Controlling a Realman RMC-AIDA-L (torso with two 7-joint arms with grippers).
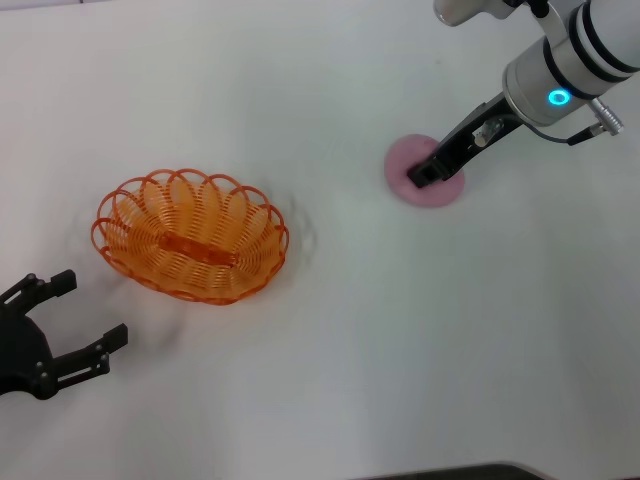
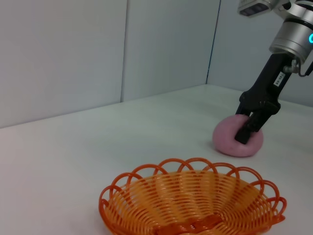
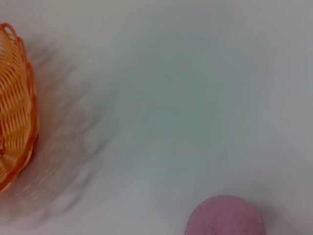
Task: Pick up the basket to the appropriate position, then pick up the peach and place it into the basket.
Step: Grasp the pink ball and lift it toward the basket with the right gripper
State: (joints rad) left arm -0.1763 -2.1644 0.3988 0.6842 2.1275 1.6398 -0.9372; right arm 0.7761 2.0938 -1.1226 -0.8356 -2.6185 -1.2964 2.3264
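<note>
1. Peach [image 1: 425,172] sits on the white table [image 1: 400,330], out at about two o'clock from the basket [image 1: 190,237] and well apart from it.
2. Right gripper [image 1: 422,177] is down on the peach, dark fingers [image 2: 243,133] straddling its top; from where I stand they look parted around the fruit, not yet clenched on it.
3. Left gripper [image 1: 68,318] rests spread wide near the table's edge, at about seven o'clock from the basket, holding nothing.
4. Peach looks light, matte and a bit soft, so I'd guess it grips well without slipping but could bruise under a hard squeeze.
5. Best hold seems across its widest middle, fingers on opposite sides.
6. Basket stands upright with nothing in it, springy-looking wire loops; its scalloped rim is the natural place to pinch.
</note>
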